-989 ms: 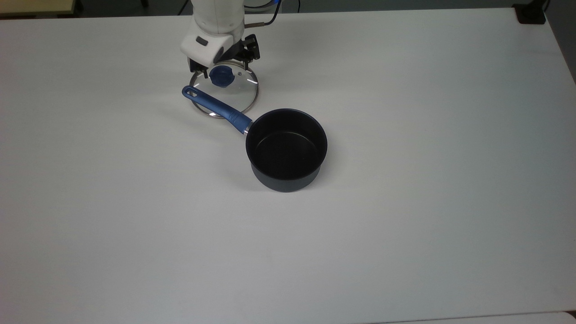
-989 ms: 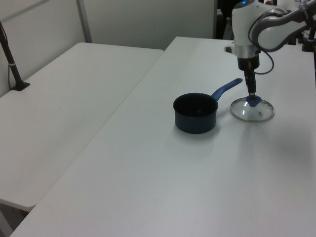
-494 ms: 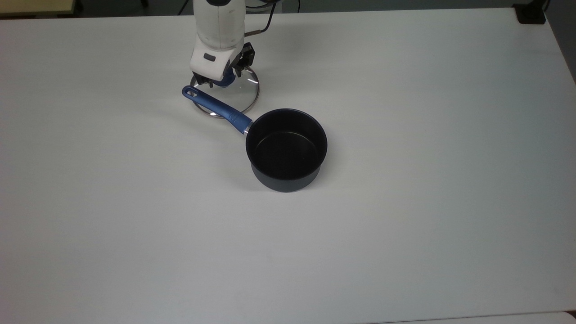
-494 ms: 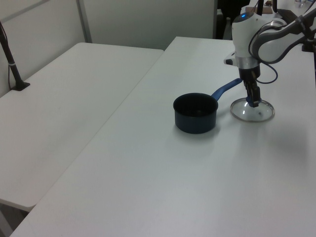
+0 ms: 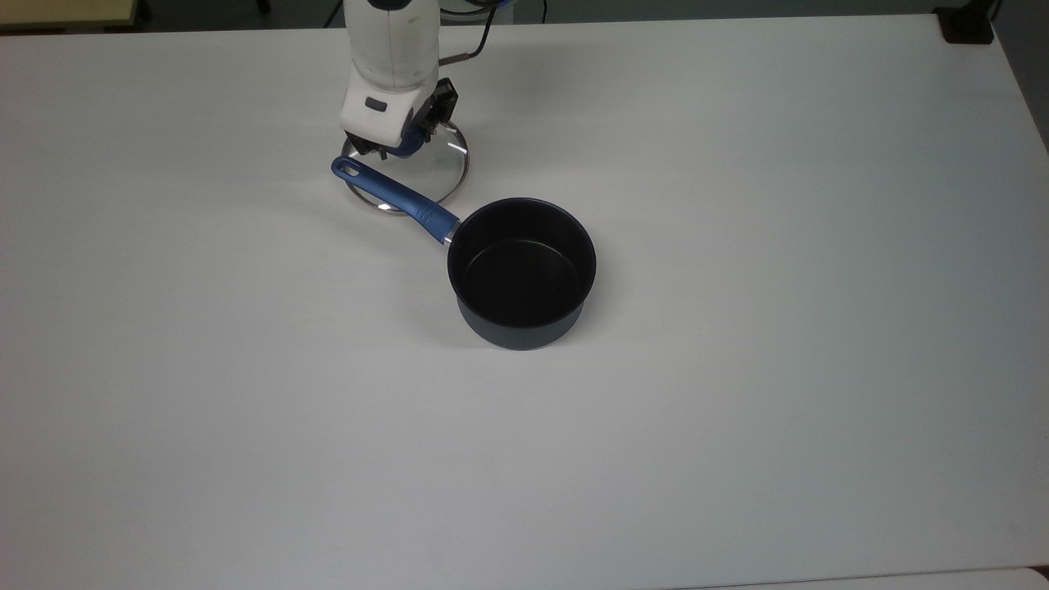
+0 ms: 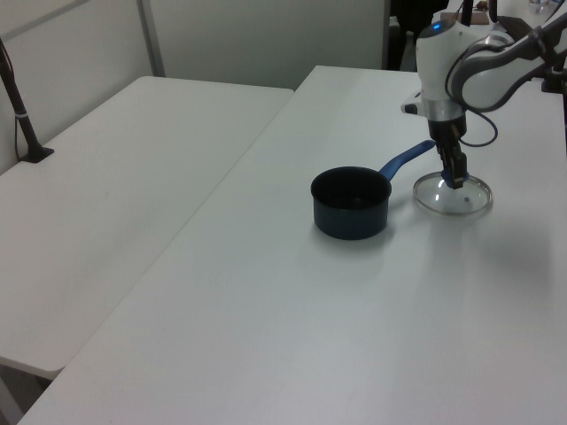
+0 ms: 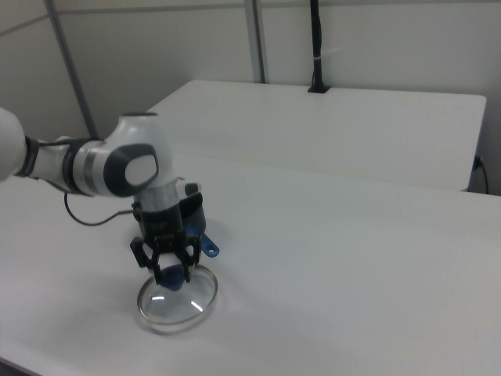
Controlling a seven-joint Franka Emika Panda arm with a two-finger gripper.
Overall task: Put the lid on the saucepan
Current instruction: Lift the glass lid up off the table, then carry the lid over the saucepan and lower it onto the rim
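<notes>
gripper (image 7: 171, 276): pinching lid (image 5: 434, 176) knob, upper left of top view | saucepan (image 5: 522, 274): lower right of it, open

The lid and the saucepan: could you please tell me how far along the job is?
Done: the gripper is down at the lid's blue knob, fingers either side of it. In hand: lifting the lid; it looks just off the table, beside the saucepan handle. Left: lifting the lid higher and setting it on the open saucepan.
</notes>
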